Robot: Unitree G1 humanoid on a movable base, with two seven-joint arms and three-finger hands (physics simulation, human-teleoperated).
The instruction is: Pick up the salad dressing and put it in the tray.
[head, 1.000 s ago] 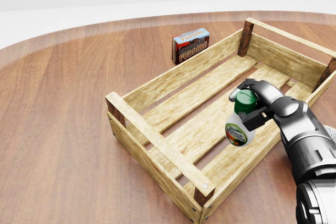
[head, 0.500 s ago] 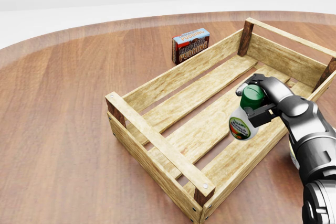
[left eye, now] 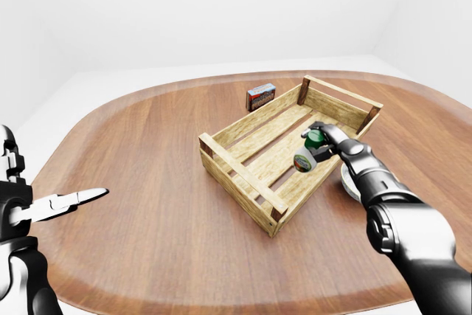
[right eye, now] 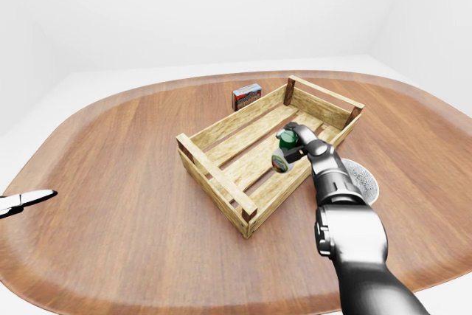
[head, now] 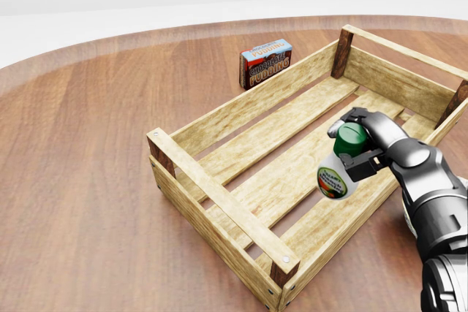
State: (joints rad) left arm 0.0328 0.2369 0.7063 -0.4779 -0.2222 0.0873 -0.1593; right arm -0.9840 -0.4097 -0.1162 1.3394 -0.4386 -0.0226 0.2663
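Rough slatted-wood tray — glossy wood table — seemingly plastic salad dressing.

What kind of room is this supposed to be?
Probably a bare simulated test space, no real room: a large rounded wooden table, blank white walls, and only a slatted wooden tray, a pudding box, a round dish and the salad dressing.

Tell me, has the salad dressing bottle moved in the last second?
Yes, slightly. The salad dressing, gripped by the right hand, drifted downward in the head view, above the tray slats.
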